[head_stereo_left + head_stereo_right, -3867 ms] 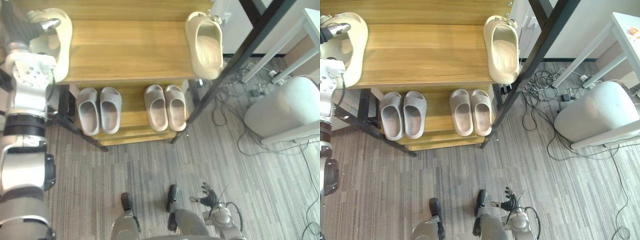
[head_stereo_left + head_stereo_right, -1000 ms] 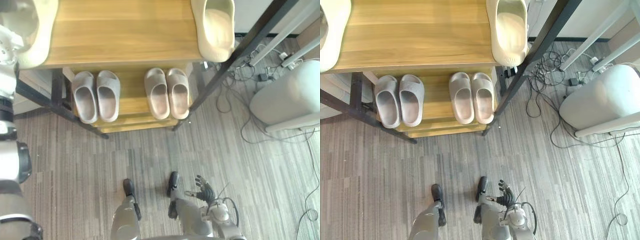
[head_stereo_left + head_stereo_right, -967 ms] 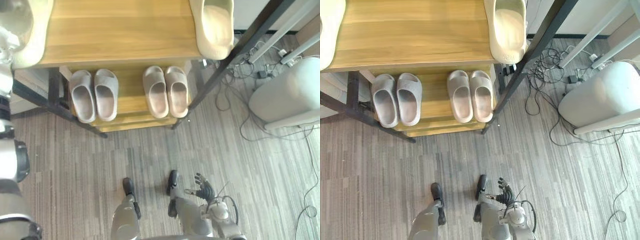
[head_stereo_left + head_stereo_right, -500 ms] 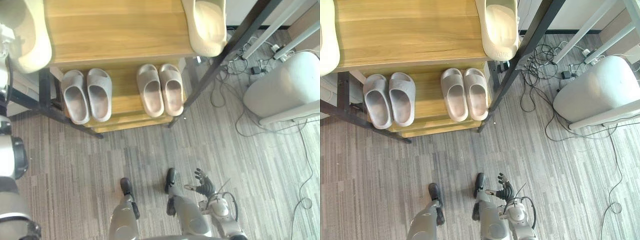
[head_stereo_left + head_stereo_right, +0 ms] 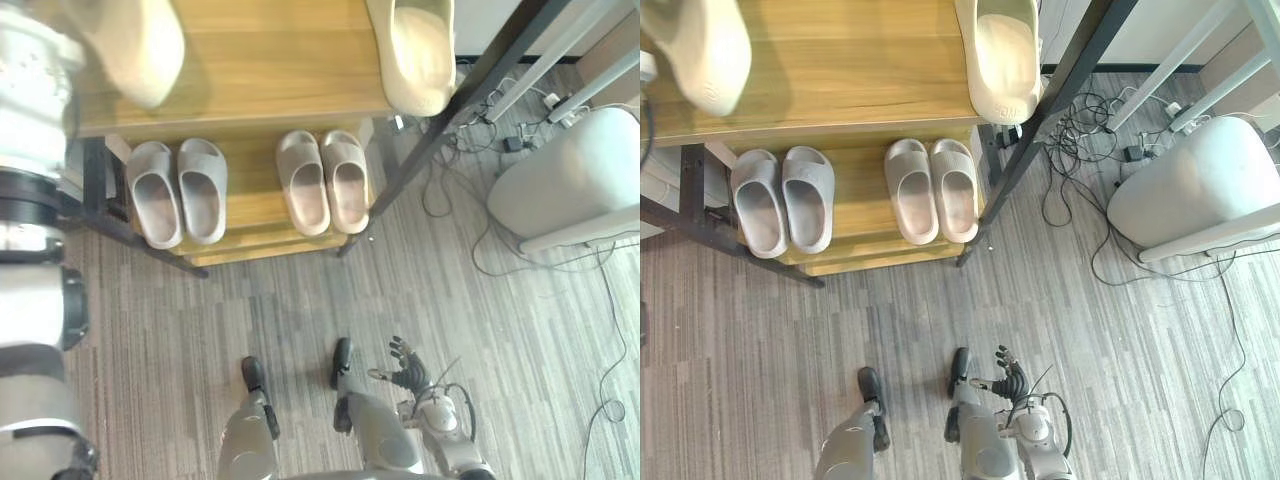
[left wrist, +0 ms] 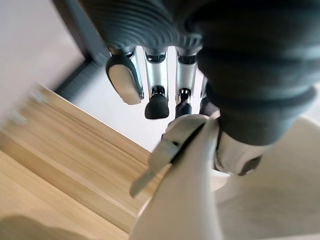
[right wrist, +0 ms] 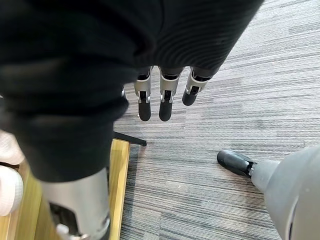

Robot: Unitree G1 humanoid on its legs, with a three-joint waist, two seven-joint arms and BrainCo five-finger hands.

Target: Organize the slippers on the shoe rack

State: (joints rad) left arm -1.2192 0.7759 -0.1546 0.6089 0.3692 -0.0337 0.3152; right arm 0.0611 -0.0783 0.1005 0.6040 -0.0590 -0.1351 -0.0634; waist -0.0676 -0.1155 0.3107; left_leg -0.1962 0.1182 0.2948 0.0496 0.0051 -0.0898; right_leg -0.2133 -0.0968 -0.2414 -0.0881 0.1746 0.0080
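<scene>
A cream slipper [image 5: 135,50] hangs tilted over the left end of the rack's wooden top shelf [image 5: 280,70]. My left hand [image 6: 156,75] is shut on its rim, and the slipper's cream wall [image 6: 195,200] runs between thumb and fingers. Its match, a second cream slipper [image 5: 420,55], lies at the shelf's right end with its heel past the front edge. On the lower shelf [image 5: 250,215] stand a grey pair [image 5: 180,190] and a beige pair [image 5: 325,180], side by side. My right hand [image 5: 405,368] hangs low by the floor, fingers [image 7: 162,100] straight and empty.
The rack's black posts [image 5: 450,110] slant down at the right, and another bar [image 5: 130,235] crosses below the left end. A rounded grey-white box [image 5: 570,175] and loose cables [image 5: 470,190] lie on the striped floor to the right.
The left cream slipper has come off the shelf's left edge and moved right over the wood. My left hand's fingers have curled round it. The right hand has not moved.
</scene>
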